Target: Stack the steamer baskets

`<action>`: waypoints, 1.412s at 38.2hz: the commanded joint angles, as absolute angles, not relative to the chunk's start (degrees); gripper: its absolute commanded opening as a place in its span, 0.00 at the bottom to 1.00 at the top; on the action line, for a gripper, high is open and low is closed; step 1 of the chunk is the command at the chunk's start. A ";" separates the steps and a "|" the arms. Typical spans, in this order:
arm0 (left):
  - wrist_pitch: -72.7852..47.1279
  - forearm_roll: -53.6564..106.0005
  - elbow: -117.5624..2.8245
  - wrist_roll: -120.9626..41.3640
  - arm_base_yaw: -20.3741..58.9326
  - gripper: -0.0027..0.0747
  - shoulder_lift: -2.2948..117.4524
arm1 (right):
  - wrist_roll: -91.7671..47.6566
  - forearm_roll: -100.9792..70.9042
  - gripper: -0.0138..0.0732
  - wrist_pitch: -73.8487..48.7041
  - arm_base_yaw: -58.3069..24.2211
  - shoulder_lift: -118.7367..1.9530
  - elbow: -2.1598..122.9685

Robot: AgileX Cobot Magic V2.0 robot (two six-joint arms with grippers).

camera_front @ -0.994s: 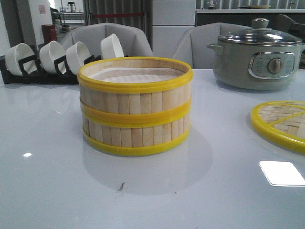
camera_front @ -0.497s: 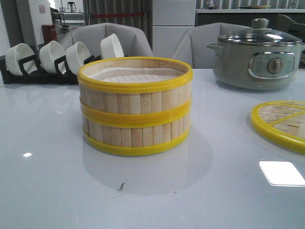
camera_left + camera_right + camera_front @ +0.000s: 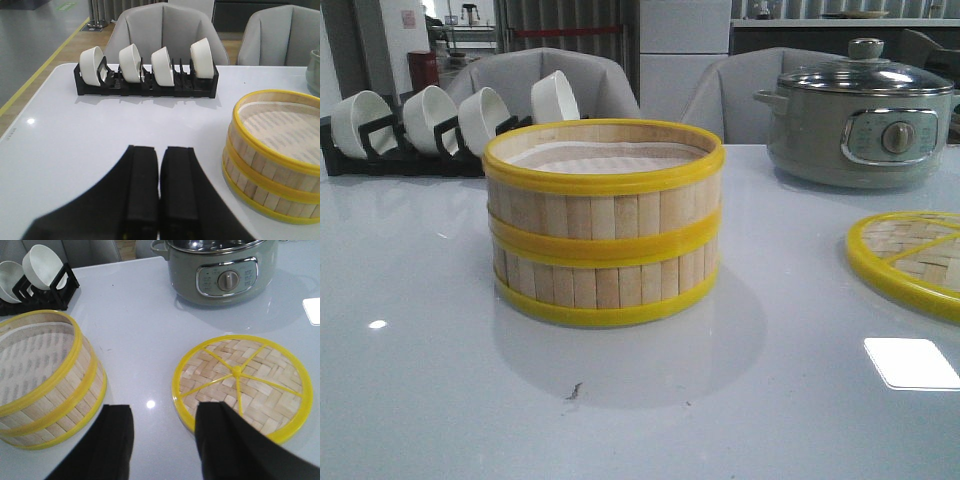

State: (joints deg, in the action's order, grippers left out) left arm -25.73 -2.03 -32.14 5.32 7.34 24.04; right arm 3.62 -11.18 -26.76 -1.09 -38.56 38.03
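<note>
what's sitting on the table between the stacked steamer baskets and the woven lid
Nothing. In the right wrist view, only bare white table separates the stacked steamer baskets from the woven lid.

Pale slatted steamer baskets with yellow rims, a yellow-rimmed woven lid, a grey pot.

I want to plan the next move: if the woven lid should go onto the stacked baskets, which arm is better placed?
Probably the right. The right gripper is open, right by the woven lid. The left gripper is shut, on the far side of the stacked baskets.
</note>
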 commanded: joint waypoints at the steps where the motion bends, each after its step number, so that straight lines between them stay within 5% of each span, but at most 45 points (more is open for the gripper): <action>1: -20.91 -2.10 -33.73 5.89 7.47 0.16 24.29 | 2.93 -11.85 0.63 -22.07 -1.14 -38.69 40.06; 54: -20.91 -2.10 -33.73 5.89 7.47 0.16 24.29 | 2.93 -11.85 0.63 -27.48 -1.14 -38.69 39.65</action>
State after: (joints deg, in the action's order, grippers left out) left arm -25.73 -2.03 -32.14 5.32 7.34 24.04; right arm 3.62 -11.18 -31.31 -1.09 -38.56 38.03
